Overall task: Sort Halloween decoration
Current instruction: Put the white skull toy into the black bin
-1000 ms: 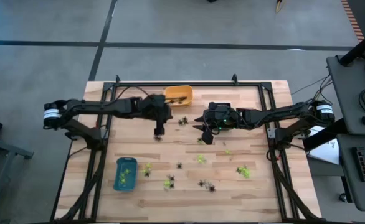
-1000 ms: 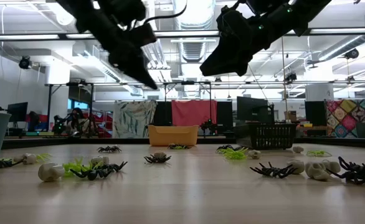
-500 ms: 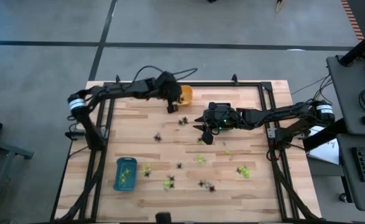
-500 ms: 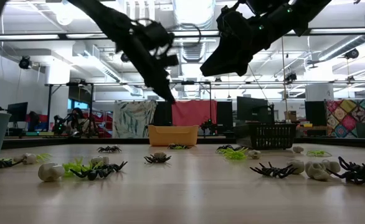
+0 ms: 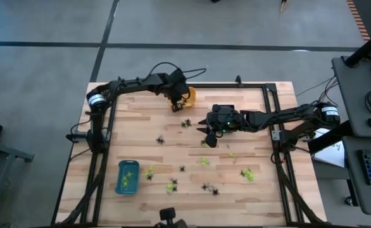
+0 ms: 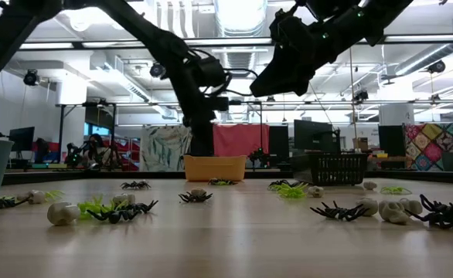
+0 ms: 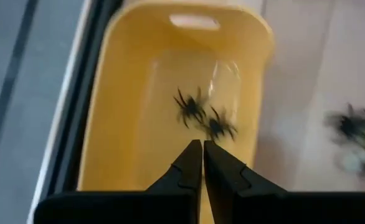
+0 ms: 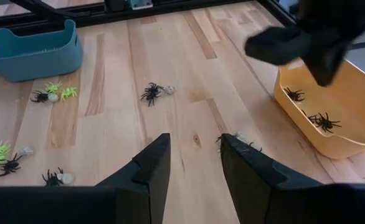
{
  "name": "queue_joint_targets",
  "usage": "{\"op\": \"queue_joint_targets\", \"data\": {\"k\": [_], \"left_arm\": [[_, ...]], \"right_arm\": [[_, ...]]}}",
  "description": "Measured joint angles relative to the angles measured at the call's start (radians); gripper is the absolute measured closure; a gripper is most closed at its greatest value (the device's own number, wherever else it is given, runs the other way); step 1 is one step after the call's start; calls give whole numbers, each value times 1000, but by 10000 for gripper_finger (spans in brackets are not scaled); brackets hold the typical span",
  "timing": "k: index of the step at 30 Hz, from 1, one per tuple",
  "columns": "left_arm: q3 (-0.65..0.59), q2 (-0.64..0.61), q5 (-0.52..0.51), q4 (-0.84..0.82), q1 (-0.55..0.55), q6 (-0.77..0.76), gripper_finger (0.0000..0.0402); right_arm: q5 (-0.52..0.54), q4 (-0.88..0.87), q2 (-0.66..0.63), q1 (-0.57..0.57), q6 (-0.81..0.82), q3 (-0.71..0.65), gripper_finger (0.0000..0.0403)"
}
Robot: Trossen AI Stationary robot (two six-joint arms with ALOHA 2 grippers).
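The Halloween decoration lies scattered on the wooden table: black spiders (image 5: 160,139) (image 5: 187,123), lime-green pieces (image 5: 204,162) (image 5: 247,173) and whitish bits (image 8: 169,89). Two black spiders (image 7: 204,118) lie on the floor of the orange tray (image 5: 187,96) at the far edge. My left gripper (image 5: 175,107) hangs above that tray, pointing down, shut (image 7: 202,144), with nothing visible between its tips. My right gripper (image 5: 207,136) stands open (image 8: 195,149) above the table's middle, clear of the trinkets.
A blue tray (image 5: 126,177) with green pieces stands near the front left. A black frame rail (image 5: 192,85) runs along the far edge behind the orange tray. The low view shows a dark basket (image 6: 337,167) at the far side. Bare wood lies between the trinket clusters.
My left gripper has swung from above the table's middle toward the far edge and now hangs over the orange tray, tipped more steeply down, still shut. The black spider beneath its earlier place stays on the table.
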Motion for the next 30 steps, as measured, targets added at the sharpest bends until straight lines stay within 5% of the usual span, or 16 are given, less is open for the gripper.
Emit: {"op": "queue_joint_targets", "data": {"k": [6,15,30], "left_arm": [[-43,-101,3,-120,-31,-22,401],[-267,-367,35,-106,-108,-116,401],[-731,-686,38,149,-280,-248,402]], "right_arm": [[0,1,0,0,-5,0,275],[0,3,0,0,-10,-1,273],[0,4,0,0,-16,-2,277]]}}
